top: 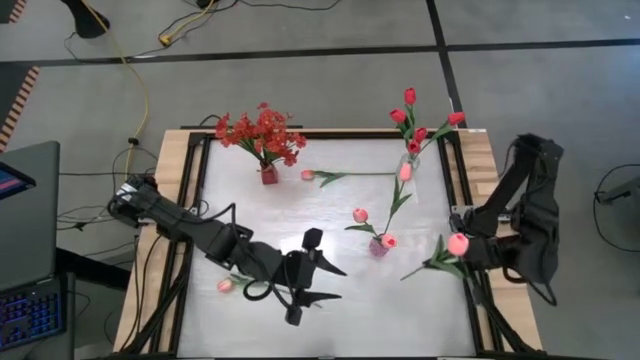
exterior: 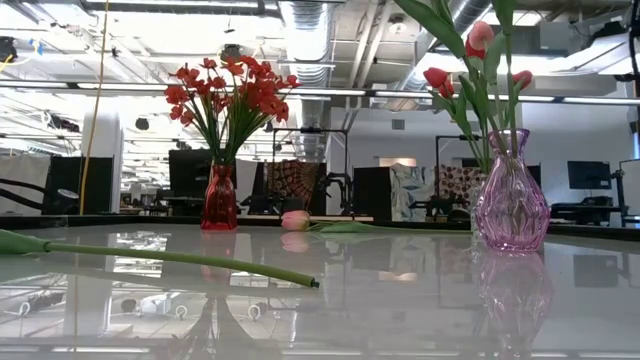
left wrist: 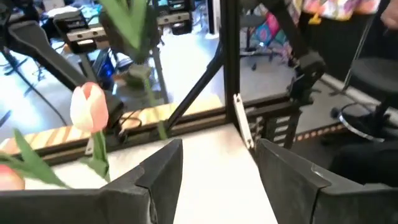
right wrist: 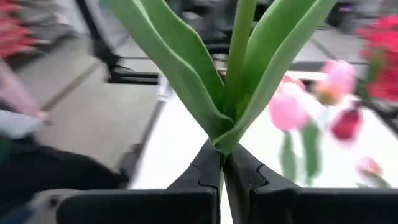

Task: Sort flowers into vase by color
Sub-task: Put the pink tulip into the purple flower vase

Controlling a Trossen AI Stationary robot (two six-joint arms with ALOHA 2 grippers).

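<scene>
The right gripper [right wrist: 221, 177] is at 3 o'clock of the table, fingers clamped on the green stem of a pink artificial tulip [top: 458, 243]. The left gripper [top: 318, 268] is at 6 o'clock with fingers apart, holding nothing; another pink tulip [top: 225, 285] lies beside its arm

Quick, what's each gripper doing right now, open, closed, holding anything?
Left gripper: open, holding nothing.
Right gripper: shut on a pink tulip's stem.
</scene>
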